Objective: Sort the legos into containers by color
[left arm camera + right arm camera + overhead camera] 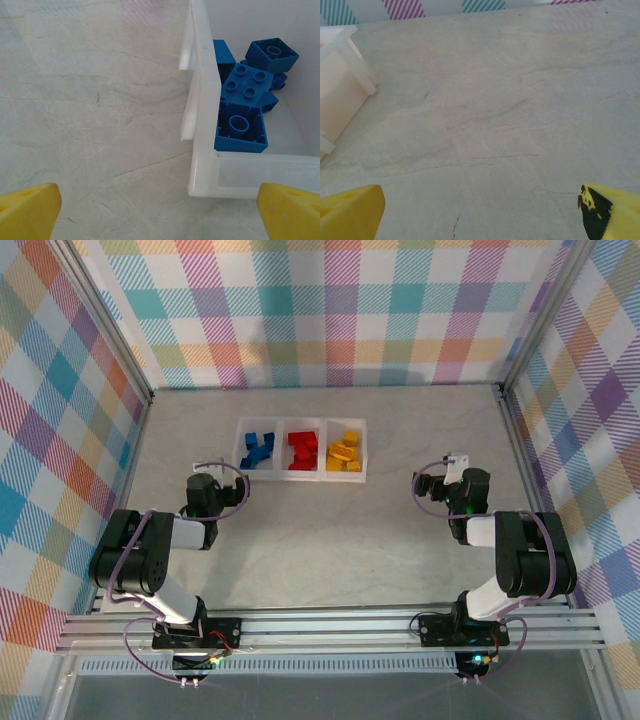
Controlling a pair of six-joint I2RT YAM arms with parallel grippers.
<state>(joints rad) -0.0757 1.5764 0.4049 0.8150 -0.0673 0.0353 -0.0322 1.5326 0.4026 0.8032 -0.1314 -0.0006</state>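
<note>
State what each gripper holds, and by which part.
Nothing is held: the left gripper and the right gripper both stand open and empty above the table.

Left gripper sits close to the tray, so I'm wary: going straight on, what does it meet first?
Probably the tray's near corner wall, ahead of one finger of the left gripper; blue bricks lie behind it. Depth unclear.
</note>
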